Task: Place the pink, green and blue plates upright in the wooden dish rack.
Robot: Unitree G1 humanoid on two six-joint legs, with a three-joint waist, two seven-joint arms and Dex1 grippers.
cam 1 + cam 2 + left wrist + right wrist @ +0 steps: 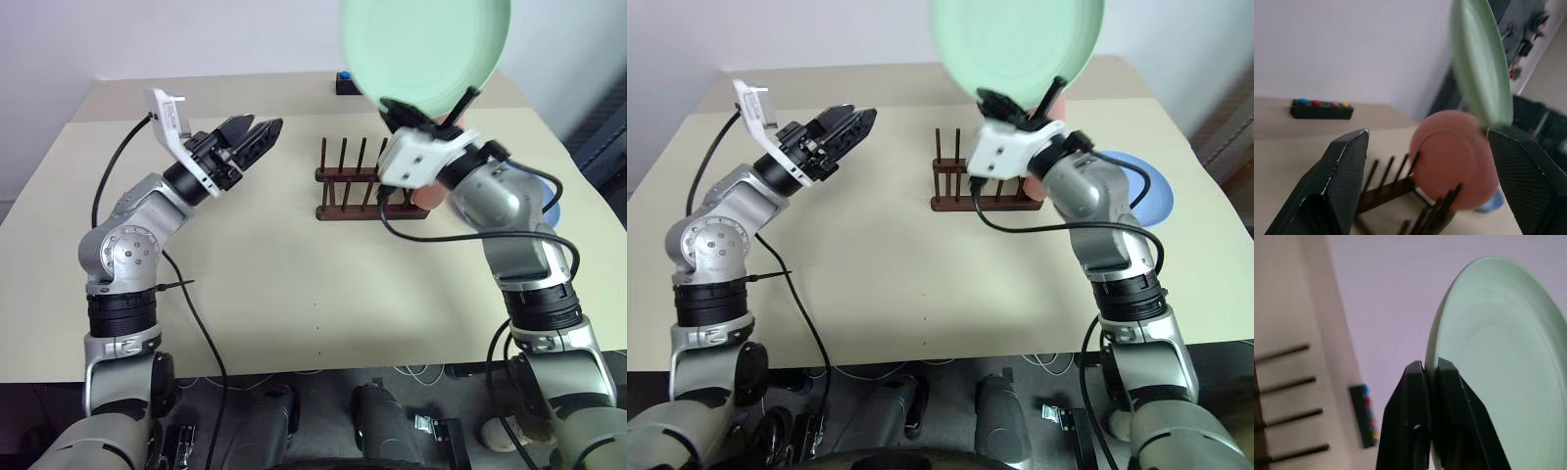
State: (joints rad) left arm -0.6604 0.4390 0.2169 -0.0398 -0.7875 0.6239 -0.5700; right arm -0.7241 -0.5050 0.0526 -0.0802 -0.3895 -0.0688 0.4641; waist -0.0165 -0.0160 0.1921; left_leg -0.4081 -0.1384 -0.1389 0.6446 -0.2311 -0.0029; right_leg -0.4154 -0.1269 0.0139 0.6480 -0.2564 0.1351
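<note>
The pink plate (1454,161) already stands upright in the wooden dish rack (358,186) near the table's far edge, the right hand (423,115) pinches the green plate (423,49) aloft, the spread left hand (250,137) holds nothing, and the blue plate (1136,186) lies flat toward the table's right edge.

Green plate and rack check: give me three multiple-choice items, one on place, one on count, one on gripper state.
1. Where is the green plate?
A. Flat on the table
B. Raised in the right gripper
C. In the wooden dish rack

2. How many plates stand in the rack?
A. One
B. Two
C. Three

3. What is the left gripper doing?
A. Holding the blue plate
B. Open, holding nothing
C. Shut on a peg

Answers:
B, its rim is pinched between the right fingers above the rack.
A, the pink plate alone stands there.
B, the left wrist view shows its fingers apart.
</note>
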